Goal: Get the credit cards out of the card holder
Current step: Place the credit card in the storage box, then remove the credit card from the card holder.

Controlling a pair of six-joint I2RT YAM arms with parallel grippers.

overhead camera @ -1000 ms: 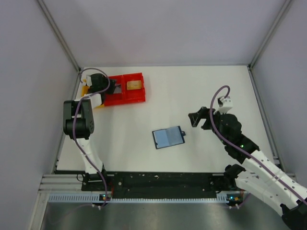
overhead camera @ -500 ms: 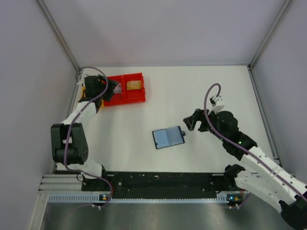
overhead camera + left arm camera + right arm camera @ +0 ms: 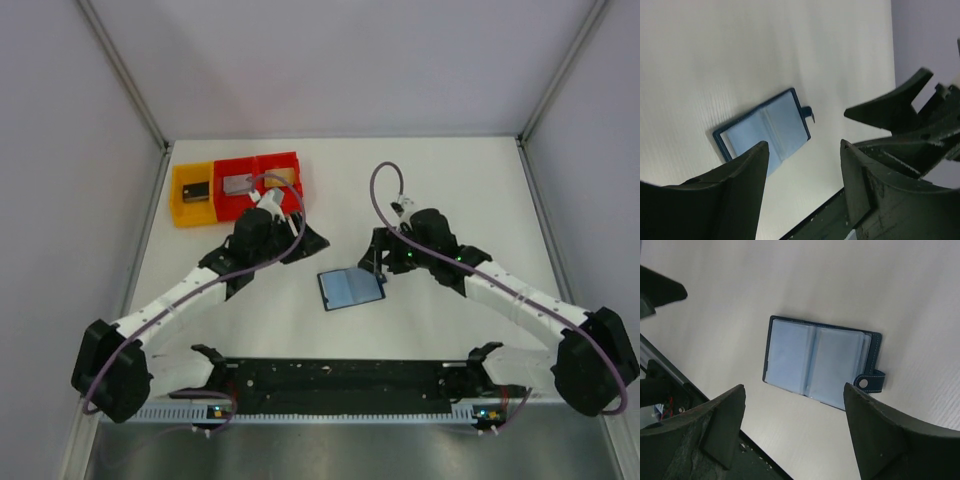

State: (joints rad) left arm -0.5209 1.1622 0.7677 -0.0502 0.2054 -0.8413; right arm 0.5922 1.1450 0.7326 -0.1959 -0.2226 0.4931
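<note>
The card holder point(image 3: 350, 288) lies open and flat on the white table, a dark navy cover with light blue inner sleeves point(image 3: 815, 357) and a clasp tab point(image 3: 871, 382) on its right edge. No credit card shows in the holder apart from the sleeves. My left gripper point(image 3: 312, 238) hovers just up and left of the holder, open and empty point(image 3: 804, 144). From the upper right, my right gripper point(image 3: 378, 255) hangs over the holder's clasp corner, also open with nothing between its fingers point(image 3: 795, 389). In each wrist view the holder point(image 3: 765, 130) lies beyond the fingertips.
A red bin point(image 3: 290, 203) at the back left holds a grey card point(image 3: 238, 184) and a tan one point(image 3: 280, 180). Beside it, a yellow bin point(image 3: 178, 215) holds a dark card point(image 3: 196, 192). The black rail point(image 3: 340, 375) runs along the near edge.
My left arm swung from the bins at the back left to the middle beside the holder, uncovering a grey card in the red bin. My right gripper moved left to the holder.
</note>
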